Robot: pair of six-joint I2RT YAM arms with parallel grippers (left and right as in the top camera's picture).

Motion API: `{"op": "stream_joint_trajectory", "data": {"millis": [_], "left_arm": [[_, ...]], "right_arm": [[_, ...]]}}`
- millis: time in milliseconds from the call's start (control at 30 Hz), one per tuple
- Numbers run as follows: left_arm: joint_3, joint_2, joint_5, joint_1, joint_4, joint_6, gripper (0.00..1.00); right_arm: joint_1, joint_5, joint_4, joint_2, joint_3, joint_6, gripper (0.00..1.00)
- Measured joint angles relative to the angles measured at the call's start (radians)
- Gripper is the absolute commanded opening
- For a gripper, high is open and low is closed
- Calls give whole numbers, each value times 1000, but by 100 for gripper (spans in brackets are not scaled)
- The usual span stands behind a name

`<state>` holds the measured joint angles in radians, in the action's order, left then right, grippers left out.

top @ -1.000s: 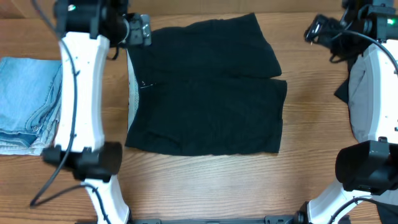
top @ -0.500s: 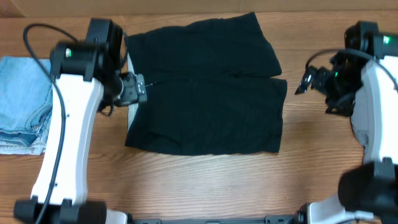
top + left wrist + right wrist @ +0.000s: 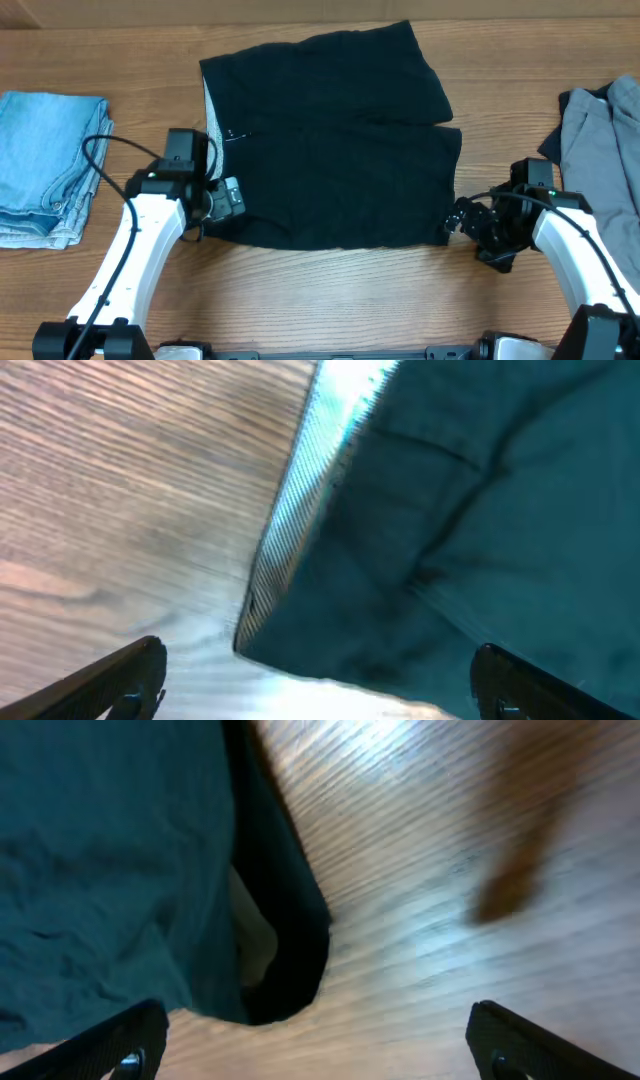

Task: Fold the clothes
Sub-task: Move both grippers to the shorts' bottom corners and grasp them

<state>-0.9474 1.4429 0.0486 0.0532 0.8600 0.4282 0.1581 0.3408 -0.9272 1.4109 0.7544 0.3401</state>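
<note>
Now both jaws stand wide at the lower corners of the black garment, mid-frame overhead.
I see the left gripper at its bottom-left corner and the right gripper at its bottom-right. Each wrist view shows a fabric corner between open jaws, ungripped. Denim stack far left, grey piece far right.

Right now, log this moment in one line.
left gripper open at shorts near-left corner | right gripper open at near-right corner | held: nothing

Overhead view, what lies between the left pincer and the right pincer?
The black garment: its near hem spans the stretch from the left pincer to the right pincer, both open at its corners. The overhead view shows it.
</note>
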Motion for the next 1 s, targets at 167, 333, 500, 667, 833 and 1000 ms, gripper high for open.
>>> {"op": "stream_joint_trajectory", "data": {"millis": [167, 333, 500, 667, 833, 1000], "left_arm": [[66, 0, -42, -55, -85, 11, 100], [71, 0, -71, -56, -102, 11, 100], [100, 0, -83, -56, -101, 11, 100], [111, 0, -84, -56, -98, 34, 100], [188, 0, -87, -56, -145, 97, 99], [220, 0, -94, -56, -177, 161, 51]], "right_arm": [[-29, 79, 106, 0, -40, 6, 95], [-60, 97, 182, 1, -53, 72, 95], [-61, 106, 229, 40, -104, 98, 94], [-60, 130, 259, 66, -98, 106, 86], [-61, 138, 288, 72, -100, 105, 74], [-61, 120, 307, 93, -110, 103, 36]]}}
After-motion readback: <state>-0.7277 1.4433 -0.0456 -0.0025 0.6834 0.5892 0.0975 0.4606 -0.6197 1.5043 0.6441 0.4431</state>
